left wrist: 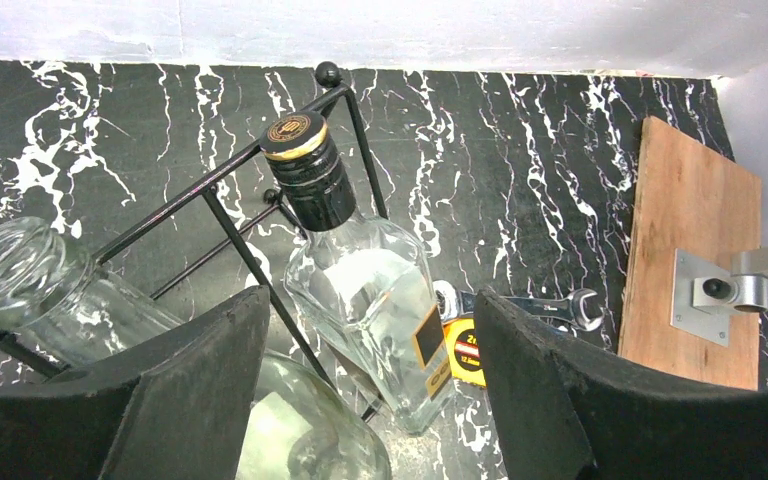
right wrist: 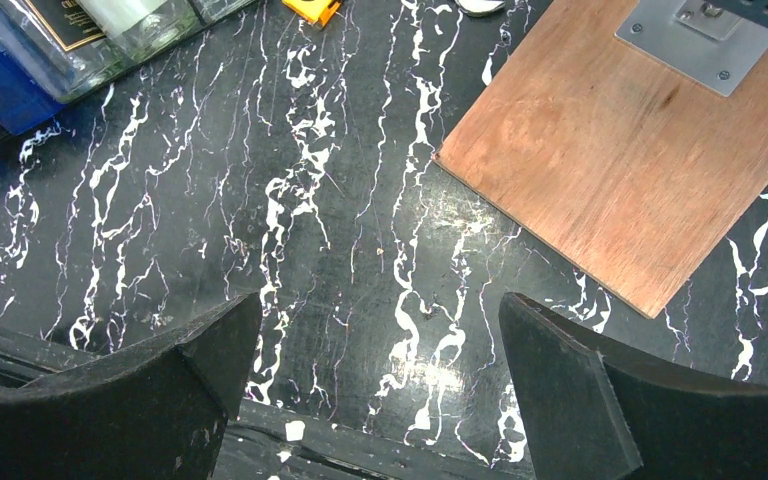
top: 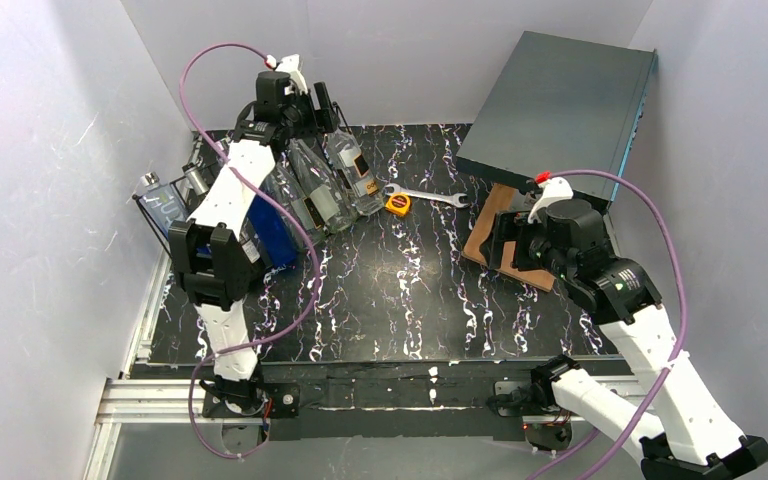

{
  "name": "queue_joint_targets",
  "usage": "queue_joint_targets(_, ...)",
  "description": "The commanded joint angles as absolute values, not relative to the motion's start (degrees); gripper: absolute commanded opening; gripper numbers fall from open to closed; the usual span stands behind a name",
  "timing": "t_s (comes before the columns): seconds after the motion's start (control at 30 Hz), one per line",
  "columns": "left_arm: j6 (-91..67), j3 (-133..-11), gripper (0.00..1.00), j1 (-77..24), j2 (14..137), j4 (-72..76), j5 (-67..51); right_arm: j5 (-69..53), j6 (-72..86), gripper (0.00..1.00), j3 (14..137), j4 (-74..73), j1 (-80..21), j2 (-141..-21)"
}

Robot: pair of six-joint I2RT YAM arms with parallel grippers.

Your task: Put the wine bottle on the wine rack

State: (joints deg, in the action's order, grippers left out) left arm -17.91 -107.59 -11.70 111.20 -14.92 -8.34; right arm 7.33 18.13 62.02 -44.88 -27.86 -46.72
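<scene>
Left wrist view: left gripper [left wrist: 370, 400] spread open, empty, just over wine bottle [left wrist: 365, 300], black-capped neck propped against end wires of wine rack [left wrist: 250, 267]. Right gripper [right wrist: 375, 390] likewise open, hovering over marbled table [right wrist: 340, 200] beside wooden board [right wrist: 610, 170].

Glossy glass wine bottle [left wrist: 375, 300], wire wine rack [left wrist: 250, 260]

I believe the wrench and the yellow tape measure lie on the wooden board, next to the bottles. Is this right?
Not quite. The wrench and the yellow tape measure lie on the black marbled table, next to the bottles, not on the wooden board. The top external view shows this.
</scene>
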Motion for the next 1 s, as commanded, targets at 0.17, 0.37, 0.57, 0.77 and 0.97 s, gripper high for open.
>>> queue_joint_targets(0.17,-16.35,-103.63,0.77,-11.43,98.88,-16.67,-9.19,7.68,17.95,0.98,64.2,-43.92,-27.95,-46.11)
queue_joint_targets(0.37,-18.48,-99.68,0.78,-11.43,90.26,-16.43,-12.11,8.26,17.76,0.98,64.83,-44.42,-27.95,-45.26)
queue_joint_targets(0.57,-24.81,-88.88,0.82,-11.43,76.48,-11.05,-18.39,8.27,17.63,0.98,66.18,-45.19,-27.94,-44.42)
queue_joint_targets(0.77,-28.51,-76.24,0.86,-11.42,59.37,-8.64,-19.45,7.34,16.94,0.98,67.96,-45.98,-27.95,-43.36)
queue_joint_targets(0.97,-29.07,-70.05,0.9,-11.43,44.13,-11.23,-17.64,6.38,14.59,0.98,72.75,-47.12,-27.95,-41.86)
